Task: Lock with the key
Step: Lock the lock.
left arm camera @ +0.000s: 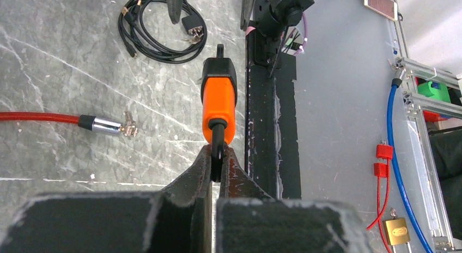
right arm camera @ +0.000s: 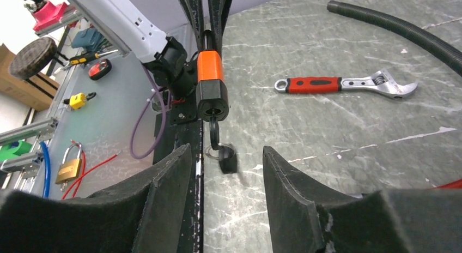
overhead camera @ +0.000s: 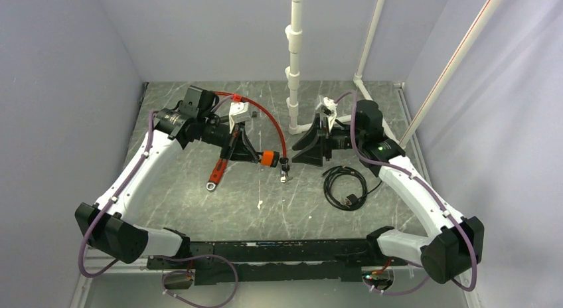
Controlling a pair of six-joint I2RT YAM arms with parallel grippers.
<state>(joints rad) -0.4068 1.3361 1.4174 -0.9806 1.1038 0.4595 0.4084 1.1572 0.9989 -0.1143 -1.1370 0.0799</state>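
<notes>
Jaws of the left gripper (left arm camera: 217, 160) clench the orange lock (left arm camera: 219, 100) by its black stub, presenting its far end to the right gripper (right arm camera: 226, 171) — whose jaws stand parted around the key (right arm camera: 228, 159), sticking out of the lock's keyhole — likely lined up for a pinch.

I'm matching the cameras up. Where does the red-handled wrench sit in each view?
Top external: wrench left of centre, lower left of the orange padlock.
Left wrist: not in it.
Right wrist: upper right, lying flat.
Shared landmark: the orange padlock, seen in all three views.
</notes>
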